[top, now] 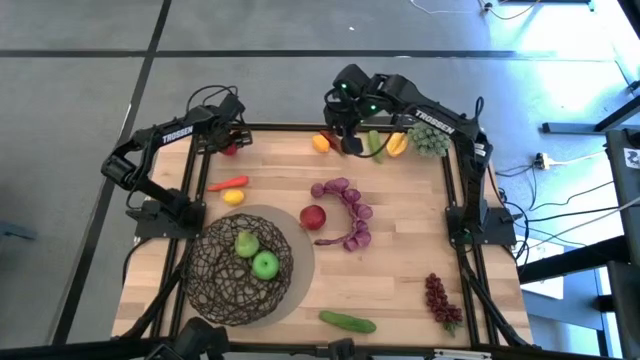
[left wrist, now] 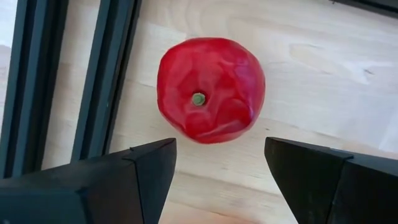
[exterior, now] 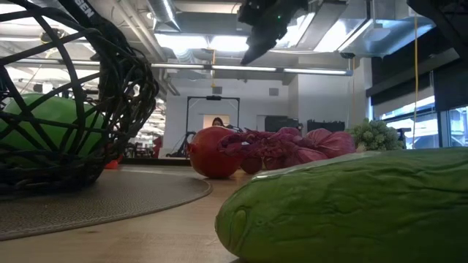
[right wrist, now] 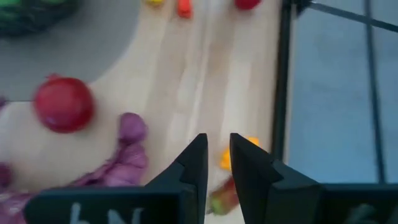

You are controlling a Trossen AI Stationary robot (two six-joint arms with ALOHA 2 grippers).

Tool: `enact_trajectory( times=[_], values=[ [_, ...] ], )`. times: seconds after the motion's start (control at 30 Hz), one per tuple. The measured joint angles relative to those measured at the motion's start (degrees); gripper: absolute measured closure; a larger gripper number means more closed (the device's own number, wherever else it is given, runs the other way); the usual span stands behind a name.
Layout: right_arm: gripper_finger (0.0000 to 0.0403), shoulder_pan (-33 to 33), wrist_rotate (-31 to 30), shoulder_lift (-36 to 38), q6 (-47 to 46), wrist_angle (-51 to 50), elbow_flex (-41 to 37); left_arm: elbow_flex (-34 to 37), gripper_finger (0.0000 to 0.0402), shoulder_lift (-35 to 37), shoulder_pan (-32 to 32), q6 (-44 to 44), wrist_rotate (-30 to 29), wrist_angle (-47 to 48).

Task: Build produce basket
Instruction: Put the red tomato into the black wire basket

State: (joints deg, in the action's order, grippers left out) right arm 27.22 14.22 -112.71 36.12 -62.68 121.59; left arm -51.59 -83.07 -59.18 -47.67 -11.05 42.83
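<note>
Left wrist view: left gripper (left wrist: 217, 177) poised over a red tomato (left wrist: 210, 98), fingers apart. Right gripper (right wrist: 216, 163) above the table's far edge (top: 300, 129), fingers nearly together, empty.

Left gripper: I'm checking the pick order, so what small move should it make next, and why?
Probably open the fingers wider. The left gripper hangs open over the red tomato-like fruit by the table's frame rail, its fingers apart and nothing held. Opening wider would let the fingers fit either side of the fruit for a grasp, before carrying it to the basket.
</note>
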Motion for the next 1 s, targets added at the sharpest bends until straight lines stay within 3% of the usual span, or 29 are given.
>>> enact_trajectory(
  times=[0.2,1.0],
  values=[
    [0.0338,0.1,-9.4,0.0,0.0,5.1,-1.0,0.0,0.0166,0.0,0.0,-0.1,0.0,-0.3],
    [0.0338,0.0,-9.6,0.0,0.0,6.8,-1.0,0.0,0.0166,0.0,0.0,0.2,0.0,-0.3]
  ],
)
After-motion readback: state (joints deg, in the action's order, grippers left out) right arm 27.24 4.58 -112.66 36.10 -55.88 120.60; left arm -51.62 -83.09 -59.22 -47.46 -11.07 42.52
